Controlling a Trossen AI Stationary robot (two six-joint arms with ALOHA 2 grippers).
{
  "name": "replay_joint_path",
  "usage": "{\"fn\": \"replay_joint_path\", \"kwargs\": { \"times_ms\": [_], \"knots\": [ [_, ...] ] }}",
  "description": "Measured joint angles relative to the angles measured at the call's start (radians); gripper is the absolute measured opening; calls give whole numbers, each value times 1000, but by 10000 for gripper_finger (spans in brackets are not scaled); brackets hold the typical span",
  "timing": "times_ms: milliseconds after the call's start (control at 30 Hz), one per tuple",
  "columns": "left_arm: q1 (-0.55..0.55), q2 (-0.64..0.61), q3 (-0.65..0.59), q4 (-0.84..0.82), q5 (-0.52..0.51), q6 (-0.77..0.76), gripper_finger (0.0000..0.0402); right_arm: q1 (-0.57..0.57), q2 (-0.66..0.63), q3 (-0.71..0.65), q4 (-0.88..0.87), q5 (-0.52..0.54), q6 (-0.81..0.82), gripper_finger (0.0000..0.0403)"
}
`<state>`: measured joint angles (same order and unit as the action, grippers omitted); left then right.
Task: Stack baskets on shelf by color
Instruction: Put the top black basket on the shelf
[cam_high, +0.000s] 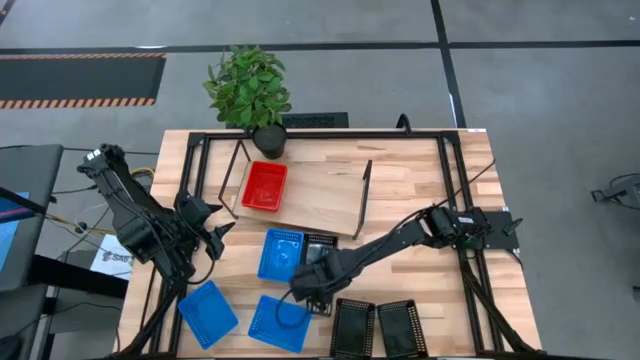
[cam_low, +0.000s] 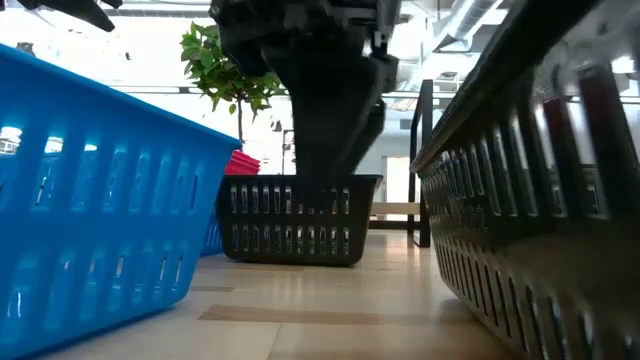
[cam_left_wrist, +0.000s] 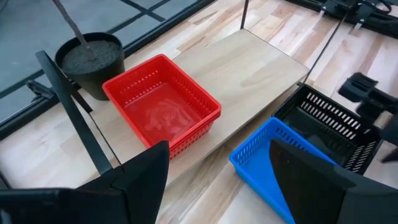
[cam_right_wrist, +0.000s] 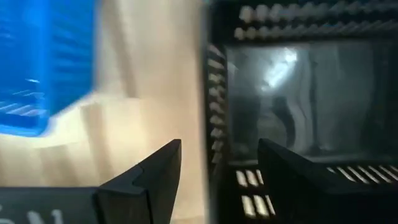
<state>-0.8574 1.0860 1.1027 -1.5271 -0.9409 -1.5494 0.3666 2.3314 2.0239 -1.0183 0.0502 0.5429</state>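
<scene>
One red basket (cam_high: 265, 187) rests on the left end of the shelf (cam_high: 320, 195). On the table in front of the shelf a blue basket (cam_high: 280, 253) and a black basket (cam_high: 320, 247) stand side by side. My right gripper (cam_high: 308, 285) points down, open, over the black basket's near right corner; its fingers stand on either side of the basket's near wall, one inside and one outside. I cannot tell whether they touch it. My left gripper (cam_high: 215, 235) waits open near the table's left edge, aimed at the red basket (cam_left_wrist: 161, 102).
Two more blue baskets (cam_high: 208, 312) (cam_high: 278, 322) and two black baskets (cam_high: 352, 328) (cam_high: 400, 328) lie along the table's near edge. A potted plant (cam_high: 250, 90) stands at the far edge behind the shelf. The shelf's middle and right end are bare board.
</scene>
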Motion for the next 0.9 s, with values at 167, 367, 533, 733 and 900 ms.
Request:
{"fn": "replay_joint_path", "kwargs": {
  "times_ms": [167,367,533,733,900],
  "knots": [
    [0,0,0,0,-2,0,265,-3,-3,-41,36,6,-10,232],
    [0,0,0,0,-2,-2,265,-2,-1,-69,52,5,-21,183],
    [0,0,0,0,-3,1,265,-2,-2,-69,27,5,-21,59],
    [0,0,0,0,-4,15,265,3,-2,-24,-53,-5,-28,18],
    [0,0,0,-1,-4,19,265,14,-14,147,-239,-17,-37,8]
  ]
}}
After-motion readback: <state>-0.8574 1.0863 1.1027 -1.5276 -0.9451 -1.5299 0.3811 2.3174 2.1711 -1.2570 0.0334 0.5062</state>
